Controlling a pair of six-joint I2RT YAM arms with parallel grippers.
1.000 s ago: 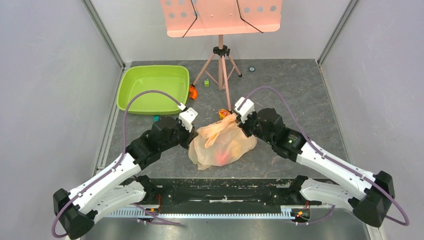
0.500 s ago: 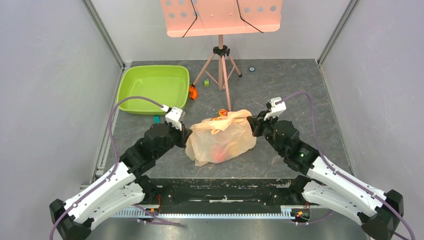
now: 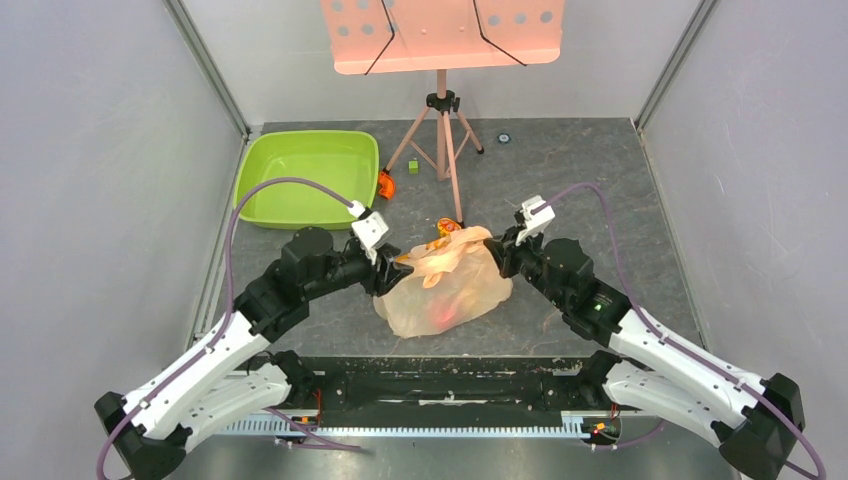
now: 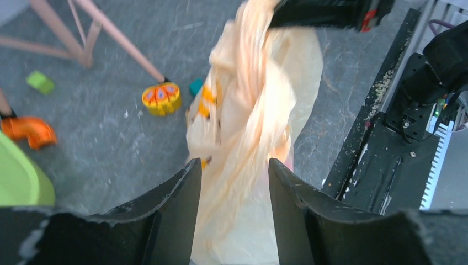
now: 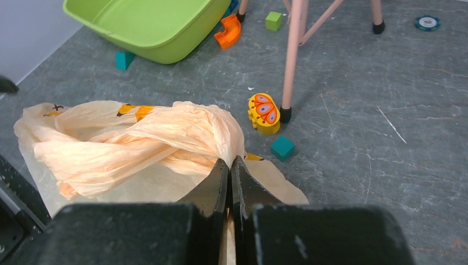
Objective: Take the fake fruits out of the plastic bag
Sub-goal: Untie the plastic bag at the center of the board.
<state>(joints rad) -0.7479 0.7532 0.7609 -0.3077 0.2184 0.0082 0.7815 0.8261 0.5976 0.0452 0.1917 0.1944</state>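
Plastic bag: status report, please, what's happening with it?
Right gripper shut on plastic bag. Left gripper open, straddling it. Fruit inside, reddish blur only. Stand leg close behind.

Bright, even overhead light, soft faint shadows; plastic bag [image 4: 248, 110] motion-blurred toward 12 o'clock in left wrist view.

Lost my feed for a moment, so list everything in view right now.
bag: one, peach, centre
fruit: count hidden, reddish, inside bag
tub: one, lime, far left
music stand: one, pink, far centre
butterfly block: one, yellow-orange, by stand foot
teal cubes: two, one by bag, one by tub
green cube: one, by stand
curved piece: one, orange, beside tub
disc: one, dark-rimmed, far side
left gripper: black, open, astride bag
right gripper: black, shut on bag
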